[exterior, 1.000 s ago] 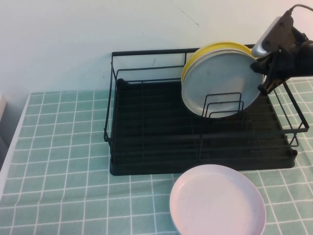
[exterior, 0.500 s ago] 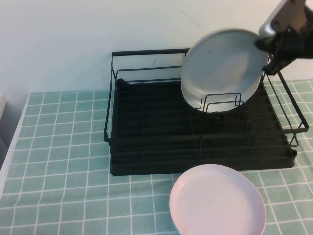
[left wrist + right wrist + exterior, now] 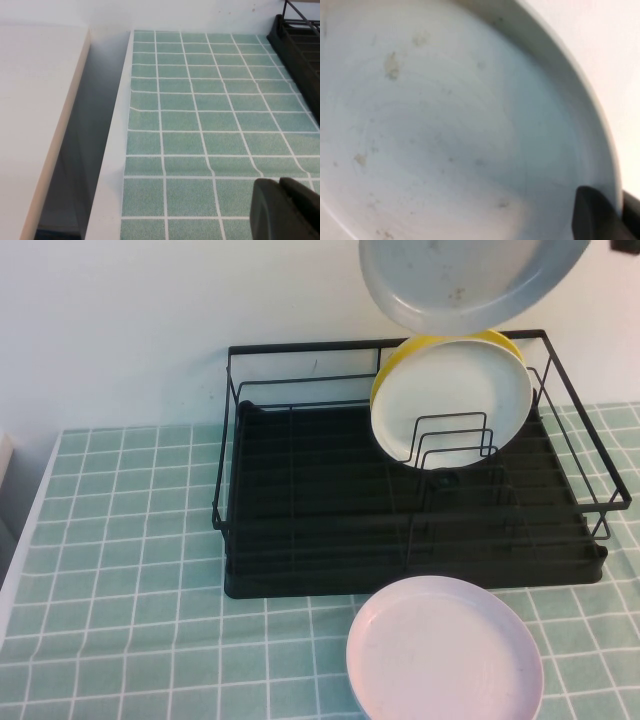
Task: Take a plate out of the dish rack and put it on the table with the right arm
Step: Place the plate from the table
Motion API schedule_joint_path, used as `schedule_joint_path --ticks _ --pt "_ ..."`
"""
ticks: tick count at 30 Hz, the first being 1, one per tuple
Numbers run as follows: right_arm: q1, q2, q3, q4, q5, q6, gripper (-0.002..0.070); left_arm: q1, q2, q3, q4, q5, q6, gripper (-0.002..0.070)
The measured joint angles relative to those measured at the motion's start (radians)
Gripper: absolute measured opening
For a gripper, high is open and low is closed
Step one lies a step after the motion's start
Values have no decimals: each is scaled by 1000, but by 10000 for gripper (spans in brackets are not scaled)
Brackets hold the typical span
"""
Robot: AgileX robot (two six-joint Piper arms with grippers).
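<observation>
The grey speckled plate point(image 3: 465, 280) hangs high above the back right of the black wire dish rack point(image 3: 330, 540), at the top edge of the high view. My right gripper point(image 3: 615, 210) is shut on the plate's rim; the plate point(image 3: 445, 125) fills the right wrist view. In the high view only a dark corner of the right arm shows at the top right. My left gripper point(image 3: 292, 210) is shut and empty, low over the mint-green tiled table point(image 3: 200, 115) left of the rack.
A white plate point(image 3: 450, 405) and a yellow plate behind it stand upright in the rack's dividers. A pale pink plate point(image 3: 445, 650) lies flat on the table in front of the rack. The table's left edge point(image 3: 112, 150) drops to a gap beside a white surface.
My right gripper has lifted the grey plate up out of the rack, from in front of the white plate to well above it. The white plate now shows fully.
</observation>
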Motion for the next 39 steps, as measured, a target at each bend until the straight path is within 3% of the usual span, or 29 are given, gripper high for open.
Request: schedule_joint_path --ticks 13,21,25,32,39 --pt "0 -273 -2 -718 486 764 10 0 0 0 0 0 0 -2" --pt "0 -290 65 -899 778 1049 10 0 0 0 0 0 0 -2" --pt "0 -298 231 -905 767 1100 10 0 0 0 0 0 0 -2" --pt "0 -301 597 -828 527 1127 10 0 0 0 0 0 0 -2" --pt "0 -198 657 -792 404 1131 10 0 0 0 0 0 0 -2"
